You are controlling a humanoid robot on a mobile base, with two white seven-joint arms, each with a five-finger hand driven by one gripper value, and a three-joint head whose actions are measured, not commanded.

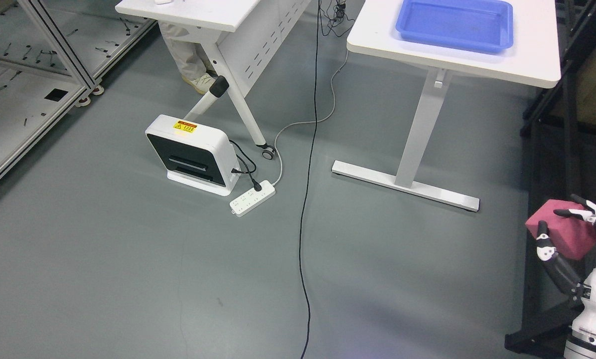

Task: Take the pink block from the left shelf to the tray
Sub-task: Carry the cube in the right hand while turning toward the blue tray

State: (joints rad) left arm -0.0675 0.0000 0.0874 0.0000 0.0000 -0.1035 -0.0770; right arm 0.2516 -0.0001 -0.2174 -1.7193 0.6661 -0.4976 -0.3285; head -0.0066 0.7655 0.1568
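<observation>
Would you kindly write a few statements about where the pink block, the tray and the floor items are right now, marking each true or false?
1. The right robot hand grips the pink block. True.
2. The pink block already lies in the blue tray. False: the tray shows nothing inside; the block is in the hand, low at the picture's right.
3. The tray rests on a white table. True.
4. The power strip sits on that table. False: it lies on the floor beside a white device.
5. A black cable runs across the floor. True.
</observation>
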